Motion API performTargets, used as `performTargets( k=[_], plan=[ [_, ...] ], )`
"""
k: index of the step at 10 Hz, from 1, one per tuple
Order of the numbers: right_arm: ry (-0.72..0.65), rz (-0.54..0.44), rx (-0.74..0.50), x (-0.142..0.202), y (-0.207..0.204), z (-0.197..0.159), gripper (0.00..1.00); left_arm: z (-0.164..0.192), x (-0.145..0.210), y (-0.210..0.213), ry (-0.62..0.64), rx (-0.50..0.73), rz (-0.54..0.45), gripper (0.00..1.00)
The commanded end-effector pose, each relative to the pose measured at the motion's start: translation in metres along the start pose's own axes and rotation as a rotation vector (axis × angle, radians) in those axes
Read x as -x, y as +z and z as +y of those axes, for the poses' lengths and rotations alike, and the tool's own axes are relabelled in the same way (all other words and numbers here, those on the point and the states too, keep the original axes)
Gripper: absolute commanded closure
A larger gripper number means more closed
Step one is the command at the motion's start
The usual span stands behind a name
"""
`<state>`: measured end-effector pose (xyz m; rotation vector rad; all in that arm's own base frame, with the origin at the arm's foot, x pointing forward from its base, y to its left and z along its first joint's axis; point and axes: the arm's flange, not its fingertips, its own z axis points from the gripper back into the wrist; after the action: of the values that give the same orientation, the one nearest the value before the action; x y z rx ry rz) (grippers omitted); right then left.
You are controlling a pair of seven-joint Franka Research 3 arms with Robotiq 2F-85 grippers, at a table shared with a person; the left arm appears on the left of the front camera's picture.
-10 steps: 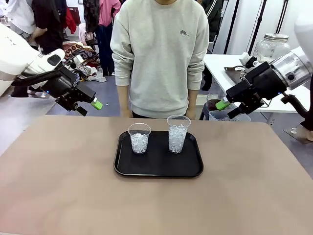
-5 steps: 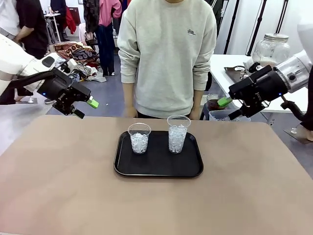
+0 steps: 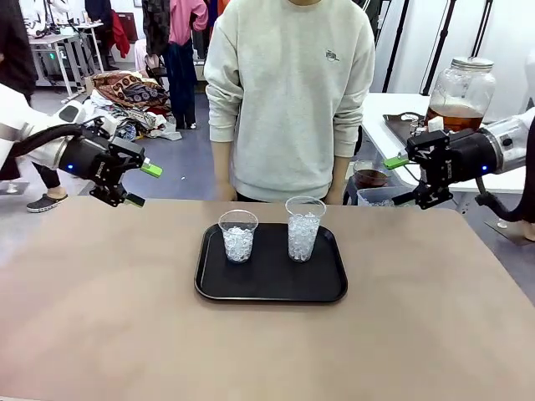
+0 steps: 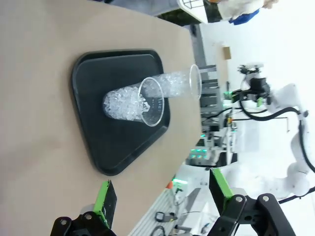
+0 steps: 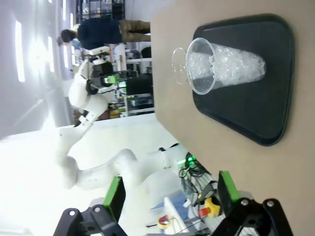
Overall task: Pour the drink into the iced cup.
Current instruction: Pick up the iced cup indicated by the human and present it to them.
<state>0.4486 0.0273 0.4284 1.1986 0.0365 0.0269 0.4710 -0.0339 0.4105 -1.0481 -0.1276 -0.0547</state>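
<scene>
Amber drink sat in lidded glass jar far right behind right end effector, short iced cup and tall iced cup stood on black tray mid-table, left end effector and right end effector spread wide, empty.

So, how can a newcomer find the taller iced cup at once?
Look at the black tray in the middle of the brown table. Two clear cups of ice stand on it, apart; the taller cup is on the robot's right. It rises above the shorter cup and holds more ice.
</scene>
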Motion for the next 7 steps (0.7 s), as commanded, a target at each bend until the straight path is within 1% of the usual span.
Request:
performTargets(
  k=[1,2,4,6,7],
  plan=[
    [-0.058,0.010,-0.090,-0.015,0.003,-0.012,0.00,0.014,-0.007,-0.004,0.076,0.088,-0.012,0.00],
    [-0.081,0.022,-0.141,-0.018,0.004,-0.024,0.00,0.026,-0.010,-0.009,0.110,0.128,-0.006,0.00],
    [-0.107,0.024,-0.172,-0.024,0.004,-0.039,0.00,0.039,-0.013,-0.014,0.141,0.166,-0.003,0.00],
    [-0.136,0.028,-0.203,-0.028,0.004,-0.049,0.00,0.045,-0.012,-0.017,0.147,0.200,-0.017,0.00],
    [-0.142,0.033,-0.213,-0.028,0.004,-0.050,0.00,0.044,-0.011,-0.018,0.125,0.210,-0.023,0.00]
  ],
)
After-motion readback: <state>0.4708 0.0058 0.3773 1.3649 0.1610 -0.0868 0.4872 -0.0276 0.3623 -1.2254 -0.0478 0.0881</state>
